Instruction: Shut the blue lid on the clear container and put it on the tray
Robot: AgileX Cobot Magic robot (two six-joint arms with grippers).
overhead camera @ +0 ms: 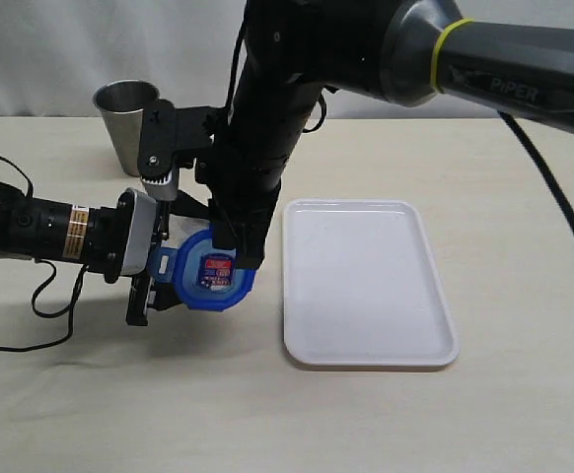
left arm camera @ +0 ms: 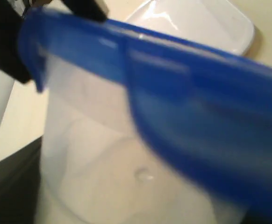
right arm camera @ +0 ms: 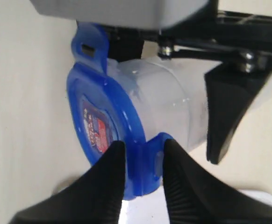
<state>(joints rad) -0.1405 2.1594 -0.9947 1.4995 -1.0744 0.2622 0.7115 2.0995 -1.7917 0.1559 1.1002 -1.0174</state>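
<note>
The tray (overhead camera: pixel 366 325) lies unobstructed; the steel cup (overhead camera: pixel 127 118) stands behind the left pincer (overhead camera: pixel 157 261).

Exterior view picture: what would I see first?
The bright blue lid sits on the clear container, beside the white tray. A big black arm reaches down from above, its right claw straddling one lid flap.

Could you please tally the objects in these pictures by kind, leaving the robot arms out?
Lids: 1, the blue lid
Containers: 1, the clear container
Trays: 1, the white tray
Cups: 1, the steel cup
Total: 4
</note>
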